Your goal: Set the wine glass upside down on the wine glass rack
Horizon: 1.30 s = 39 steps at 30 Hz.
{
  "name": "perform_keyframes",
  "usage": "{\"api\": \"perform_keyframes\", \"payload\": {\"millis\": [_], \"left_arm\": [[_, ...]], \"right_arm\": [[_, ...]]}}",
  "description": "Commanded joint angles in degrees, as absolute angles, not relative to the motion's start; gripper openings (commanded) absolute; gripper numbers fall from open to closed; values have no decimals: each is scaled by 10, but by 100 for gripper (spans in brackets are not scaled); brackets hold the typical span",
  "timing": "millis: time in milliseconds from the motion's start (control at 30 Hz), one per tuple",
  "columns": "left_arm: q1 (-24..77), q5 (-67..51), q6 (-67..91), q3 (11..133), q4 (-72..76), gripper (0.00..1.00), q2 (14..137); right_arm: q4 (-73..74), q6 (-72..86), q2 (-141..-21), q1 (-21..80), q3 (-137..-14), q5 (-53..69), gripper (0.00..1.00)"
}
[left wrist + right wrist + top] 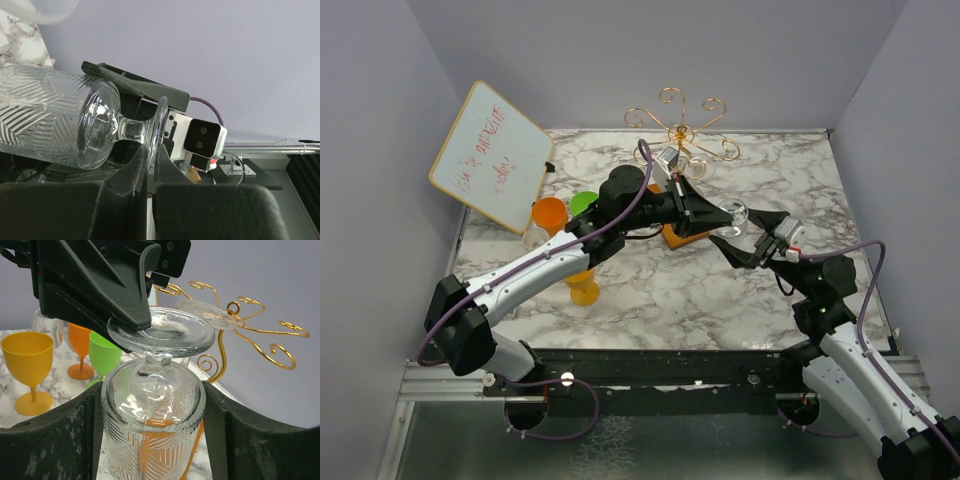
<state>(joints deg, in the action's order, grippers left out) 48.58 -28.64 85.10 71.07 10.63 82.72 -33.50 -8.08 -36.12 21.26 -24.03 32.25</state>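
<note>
The clear ribbed wine glass (731, 213) is held in the air between both grippers, in front of the gold wire rack (680, 125) on its orange wooden base (675, 236). My left gripper (698, 207) is shut on the rim of the glass's foot (159, 129). My right gripper (748, 240) has its fingers (222, 430) pressed against both sides of the bowl (152, 420). In the right wrist view the foot (165, 332) points up, just left of the rack's curled arms (250, 332). Another clear glass foot (200, 308) rests among those arms.
A white board with red writing (492, 153) leans at the back left. Orange (550, 213), green (583, 202) and yellow (584, 288) plastic goblets stand on the marble table left of centre, with a clear glass (532, 238) beside them. Walls close three sides.
</note>
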Motion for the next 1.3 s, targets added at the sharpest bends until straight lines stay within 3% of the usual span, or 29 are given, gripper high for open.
{"api": "perform_keyframes", "payload": {"millis": [0, 167, 433, 733, 1267], "left_arm": [[479, -251, 879, 693, 156, 0, 807], [477, -226, 878, 679, 157, 0, 782], [475, -235, 895, 663, 158, 0, 772], [474, -236, 896, 661, 158, 0, 767], [474, -200, 891, 646, 159, 0, 739]], "right_arm": [[-383, -57, -353, 214, -236, 334, 42], [-395, -56, -346, 214, -216, 298, 69], [-398, -53, -380, 214, -225, 303, 96], [-406, -59, -400, 214, -217, 294, 97], [-416, -71, -447, 214, -215, 320, 86]]}}
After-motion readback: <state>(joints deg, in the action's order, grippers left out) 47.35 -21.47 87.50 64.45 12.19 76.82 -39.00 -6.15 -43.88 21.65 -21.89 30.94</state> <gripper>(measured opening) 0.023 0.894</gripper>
